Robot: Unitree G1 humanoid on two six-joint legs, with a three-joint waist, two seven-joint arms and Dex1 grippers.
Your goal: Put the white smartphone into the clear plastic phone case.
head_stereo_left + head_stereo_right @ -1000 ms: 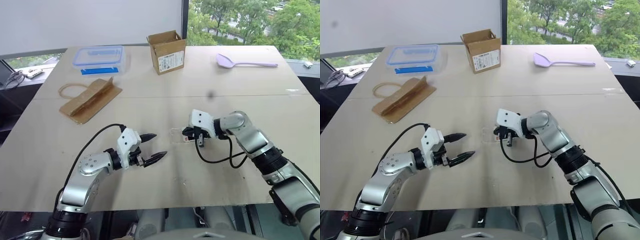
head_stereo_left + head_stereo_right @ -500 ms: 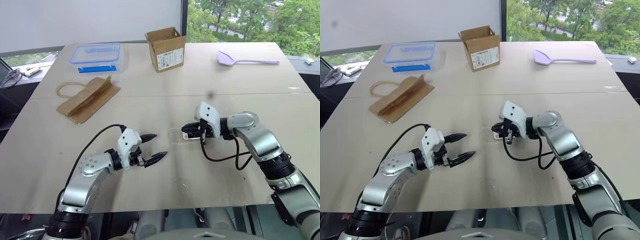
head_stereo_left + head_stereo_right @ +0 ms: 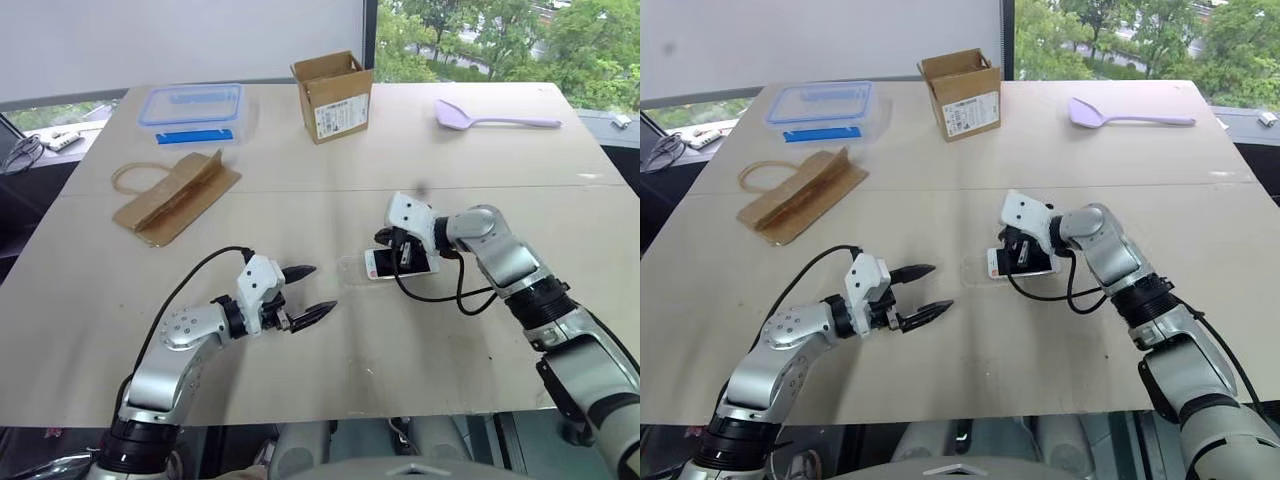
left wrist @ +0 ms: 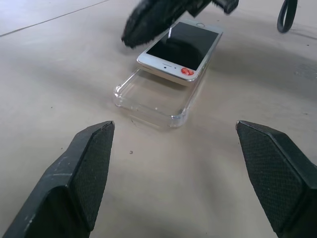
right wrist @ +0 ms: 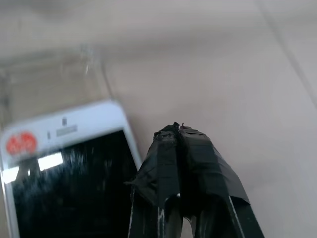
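Black taped fingertips of the right gripper (image 5: 181, 144) pressed shut, gripping nothing, tips in the air just off the slim white smartphone with black screen (image 4: 179, 48). Phone just beside the tips, tilted, 1 end overlapping the thin clear plastic phone case (image 4: 148, 99), not seated. Left gripper (image 3: 305, 292) near the case, spread wide, empty. Still left by the look of it: sliding and pressing the phone flat into the shell.
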